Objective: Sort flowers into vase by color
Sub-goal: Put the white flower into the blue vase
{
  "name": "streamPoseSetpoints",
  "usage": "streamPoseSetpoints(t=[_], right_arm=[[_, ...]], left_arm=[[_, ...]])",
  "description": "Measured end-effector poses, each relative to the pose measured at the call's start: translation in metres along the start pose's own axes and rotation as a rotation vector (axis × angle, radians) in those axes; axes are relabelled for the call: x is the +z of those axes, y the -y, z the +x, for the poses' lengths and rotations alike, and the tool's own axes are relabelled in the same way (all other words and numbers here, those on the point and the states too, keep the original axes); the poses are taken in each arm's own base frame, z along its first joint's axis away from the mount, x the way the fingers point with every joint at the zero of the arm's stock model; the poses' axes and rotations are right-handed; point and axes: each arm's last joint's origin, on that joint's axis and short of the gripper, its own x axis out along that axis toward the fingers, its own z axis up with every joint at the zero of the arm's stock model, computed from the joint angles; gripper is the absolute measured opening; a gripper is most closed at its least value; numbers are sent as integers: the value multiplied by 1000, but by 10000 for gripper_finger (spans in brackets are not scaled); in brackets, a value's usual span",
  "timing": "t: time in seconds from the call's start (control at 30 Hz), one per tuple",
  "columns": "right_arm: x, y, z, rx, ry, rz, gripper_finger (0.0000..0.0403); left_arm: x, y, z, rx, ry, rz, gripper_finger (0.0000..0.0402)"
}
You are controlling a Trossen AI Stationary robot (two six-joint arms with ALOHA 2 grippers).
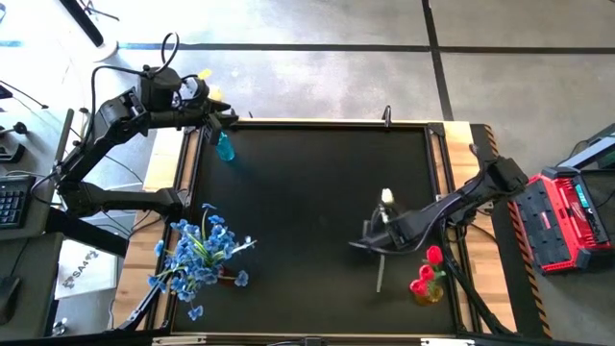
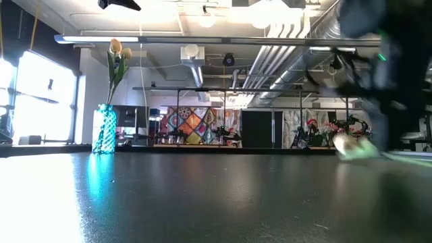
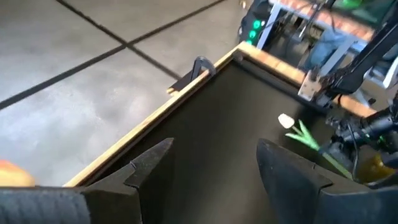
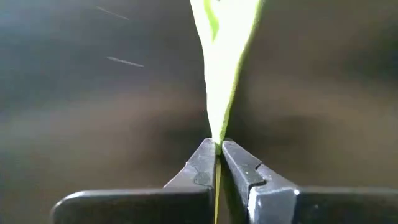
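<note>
A cream-yellow tulip (image 1: 386,197) lies on the dark table, its thin green stem (image 1: 381,277) running toward the near edge. My right gripper (image 1: 377,242) is shut on that stem, right of the table's middle. At the far left corner my left gripper (image 3: 214,165) hangs open and holds nothing, just above a teal vase (image 2: 104,128) holding cream tulips (image 2: 118,48). Blue blossoms (image 1: 202,255) fill a vase at the near left. Red tulips (image 1: 430,274) stand in a vase at the near right. My right gripper pinches the cream tulip's green stem (image 4: 217,142) between its two fingers, where the leaves (image 4: 224,50) start. The fingers come from above, pointing down, across the stem. The bloom (image 2: 351,147) sits low by the tabletop; whether it is lifted clear I cannot tell.
The table has a raised wooden rim (image 3: 186,93) with a metal clamp (image 3: 202,65) on the far edge. The red-tulip vase stands close beside my right arm (image 1: 480,187). A red case (image 1: 567,216) sits off the table's right side. Bare dark tabletop lies between the vases.
</note>
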Motion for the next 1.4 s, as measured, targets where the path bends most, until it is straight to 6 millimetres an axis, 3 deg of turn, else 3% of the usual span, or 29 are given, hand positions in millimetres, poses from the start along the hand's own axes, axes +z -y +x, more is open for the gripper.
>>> streamPoseSetpoints(t=[0.27, 0.47, 0.6, 0.8, 1.17, 1.4], right_arm=[[31, -36, -46, 273, 174, -136, 1], [65, -69, -87, 424, 356, -403, 0], [89, -97, -112, 544, 484, -601, 0], [127, -129, -150, 831, 682, -748, 0], [186, -139, -197, 1063, 815, -882, 0], [194, -138, -220, 1140, 874, -956, 0]], left_arm=[[10, 3, -1, -93, 91, -71, 211], [13, 7, 1, -189, 102, -133, 211], [15, 14, 10, -260, 82, -141, 211], [13, 33, 33, -334, 0, -107, 211], [36, 74, 81, -483, 184, -36, 211], [36, 86, 113, -499, 195, -30, 211]])
